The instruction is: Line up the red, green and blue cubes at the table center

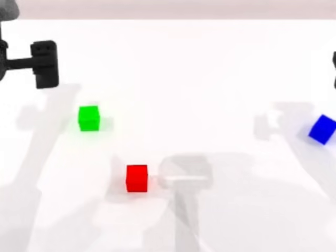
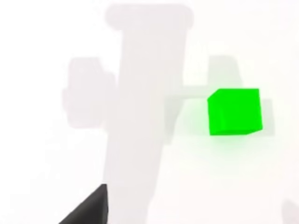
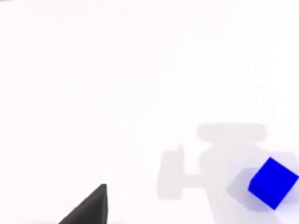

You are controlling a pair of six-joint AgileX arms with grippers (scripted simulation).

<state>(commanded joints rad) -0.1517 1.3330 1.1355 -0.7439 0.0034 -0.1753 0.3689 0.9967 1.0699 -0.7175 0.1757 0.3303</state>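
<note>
Left hand [image 1: 44,64] raised far-left, above green cube [image 1: 88,118]

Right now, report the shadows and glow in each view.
Top view: grey arm shadows cross the table, one beside the red cube. Left wrist view: a shadow beside the green cube, green glow around it. Right wrist view: a shadow reaches the blue cube.

you're looking down on a plain white table [image 1: 210,79], smooth and unmarked. a pale pinkish-grey band [image 1: 173,8] runs behind its far edge. soft grey shadows [image 1: 184,173] lie across the top.
</note>
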